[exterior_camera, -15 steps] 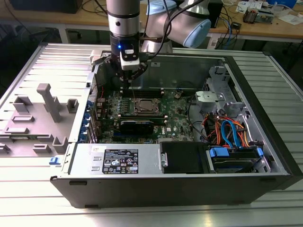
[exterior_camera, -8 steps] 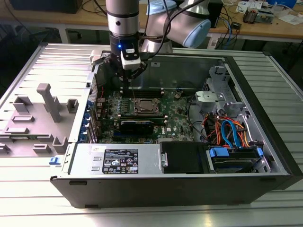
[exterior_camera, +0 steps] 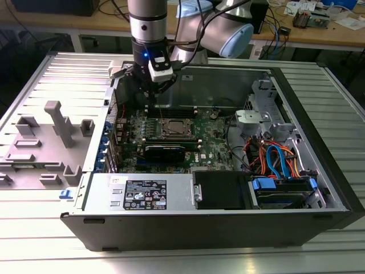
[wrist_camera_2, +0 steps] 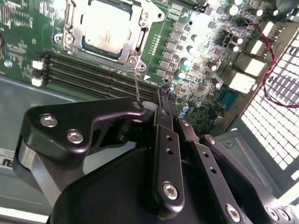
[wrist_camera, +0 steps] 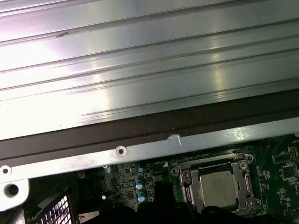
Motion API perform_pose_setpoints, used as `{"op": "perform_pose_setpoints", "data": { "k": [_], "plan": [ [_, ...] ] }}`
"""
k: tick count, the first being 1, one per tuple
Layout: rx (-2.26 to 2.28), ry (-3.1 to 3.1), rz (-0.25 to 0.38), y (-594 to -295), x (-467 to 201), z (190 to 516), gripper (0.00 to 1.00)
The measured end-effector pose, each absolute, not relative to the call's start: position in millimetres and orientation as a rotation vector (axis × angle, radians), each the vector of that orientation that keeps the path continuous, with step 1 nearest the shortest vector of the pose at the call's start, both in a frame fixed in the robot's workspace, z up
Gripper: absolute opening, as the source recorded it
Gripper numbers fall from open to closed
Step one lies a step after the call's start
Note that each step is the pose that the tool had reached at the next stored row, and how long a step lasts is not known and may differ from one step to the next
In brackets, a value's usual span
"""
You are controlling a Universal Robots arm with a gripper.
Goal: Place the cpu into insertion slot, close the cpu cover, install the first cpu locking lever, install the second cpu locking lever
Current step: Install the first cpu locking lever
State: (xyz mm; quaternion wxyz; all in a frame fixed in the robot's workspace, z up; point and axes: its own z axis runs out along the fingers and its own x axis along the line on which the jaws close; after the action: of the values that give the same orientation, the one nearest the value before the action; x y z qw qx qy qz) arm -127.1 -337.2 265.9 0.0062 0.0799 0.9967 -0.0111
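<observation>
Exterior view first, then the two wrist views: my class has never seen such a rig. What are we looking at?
The exterior view is from a camera off the arm: a robot arm reaches into an open computer case lying on a metal table. Both wrist views come from cameras riding on the arm. Its claw, shut and apparently empty, hangs above the green motherboard. The cpu lies on it, framed by the closed cpu cover. A thin lever rises beside the claw.
</observation>
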Motion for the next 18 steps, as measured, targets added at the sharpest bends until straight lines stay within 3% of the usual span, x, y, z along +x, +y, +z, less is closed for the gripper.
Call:
{"op": "perform_pose_setpoints", "data": {
  "k": [18],
  "plan": [
    [0.032, 3.127, -0.036, -332, -103, 256, 0.11]
  ]
}}
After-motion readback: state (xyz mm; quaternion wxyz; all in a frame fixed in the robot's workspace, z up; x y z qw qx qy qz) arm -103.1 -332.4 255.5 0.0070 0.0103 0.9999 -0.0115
